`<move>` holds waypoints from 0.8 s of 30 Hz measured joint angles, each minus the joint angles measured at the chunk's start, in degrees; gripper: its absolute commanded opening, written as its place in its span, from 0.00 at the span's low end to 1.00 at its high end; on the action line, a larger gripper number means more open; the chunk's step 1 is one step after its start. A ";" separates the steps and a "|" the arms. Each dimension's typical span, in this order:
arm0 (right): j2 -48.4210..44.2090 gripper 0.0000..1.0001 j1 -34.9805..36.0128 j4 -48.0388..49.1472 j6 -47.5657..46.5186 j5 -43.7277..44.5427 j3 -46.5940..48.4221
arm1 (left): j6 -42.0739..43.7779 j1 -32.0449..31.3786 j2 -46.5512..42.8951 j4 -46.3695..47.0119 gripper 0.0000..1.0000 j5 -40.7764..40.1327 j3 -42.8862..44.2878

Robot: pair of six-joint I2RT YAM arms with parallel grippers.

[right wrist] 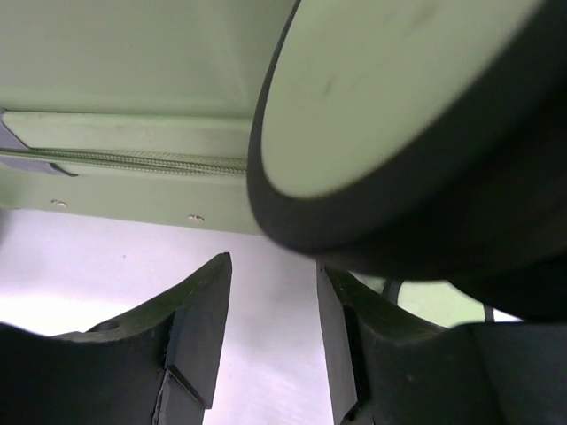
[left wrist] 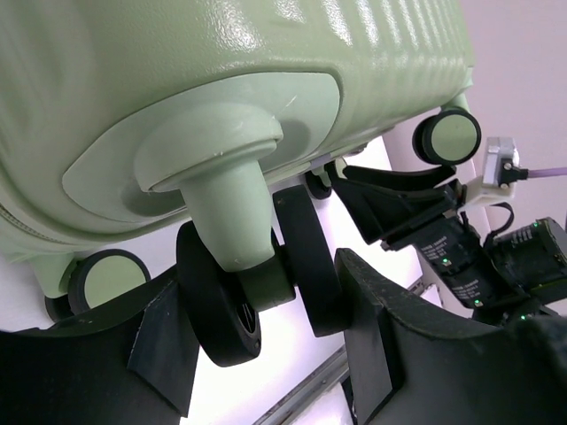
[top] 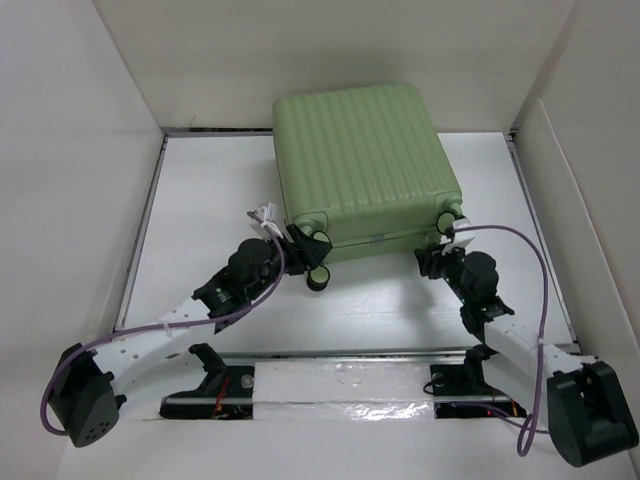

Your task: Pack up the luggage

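Top external: white table [top: 200,190] inside white walls. The luggage [top: 365,160], a light-green ribbed suitcase, lies flat and closed toward 12 o'clock on the table, with its wheeled edge facing 6 o'clock. Left arm [top: 160,330] reaches from 7 o'clock and right arm [top: 520,345] from 5 o'clock, both to that edge. A purple cable [top: 543,290] loops beside the right arm.

Left gripper [top: 297,240] sits at the suitcase's 7 o'clock corner. Left wrist view: its fingers [left wrist: 159,354] are spread on either side of a black twin wheel [left wrist: 221,310], close against it. They clamp it.

Right gripper [top: 432,262] sits at the 5 o'clock corner. Right wrist view: fingers [right wrist: 199,319] are apart with nothing between them, and a green-faced wheel [right wrist: 390,115] looms at 1 o'clock above them. The zipper seam [right wrist: 133,161] runs at 10 o'clock.
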 measured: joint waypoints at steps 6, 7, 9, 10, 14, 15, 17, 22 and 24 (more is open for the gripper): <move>3.80 0.44 -0.02 5.81 -0.50 1.22 0.02 | -0.22 0.00 0.35 0.48 0.00 0.61 -0.02; 3.85 0.44 -0.02 6.62 -0.55 1.51 0.02 | -0.24 0.00 0.35 0.55 0.00 0.66 -0.02; 4.37 0.45 -0.02 9.18 -0.66 2.38 -0.02 | -0.33 0.00 0.39 0.96 0.00 0.70 -0.28; 4.92 0.44 -0.02 10.71 -0.68 2.80 -0.09 | -0.50 0.00 0.39 1.46 0.00 0.79 -0.55; 9.64 0.35 0.26 19.39 -0.74 4.33 -0.96 | -1.07 0.00 0.39 2.58 0.00 1.05 -1.01; 11.37 0.28 0.48 21.66 -0.76 4.83 -1.01 | -1.16 0.00 0.39 2.73 0.00 1.05 -1.05; 14.53 0.23 0.79 25.70 -0.92 5.49 -1.03 | -1.38 0.00 0.39 3.02 0.00 1.07 -1.22; 19.80 0.03 1.60 32.11 -0.94 6.86 -1.03 | -1.97 0.00 0.39 3.98 0.00 1.16 -1.79; 20.33 0.00 2.08 32.61 -1.01 7.87 -1.03 | -2.03 0.00 0.35 4.07 0.00 1.16 -1.90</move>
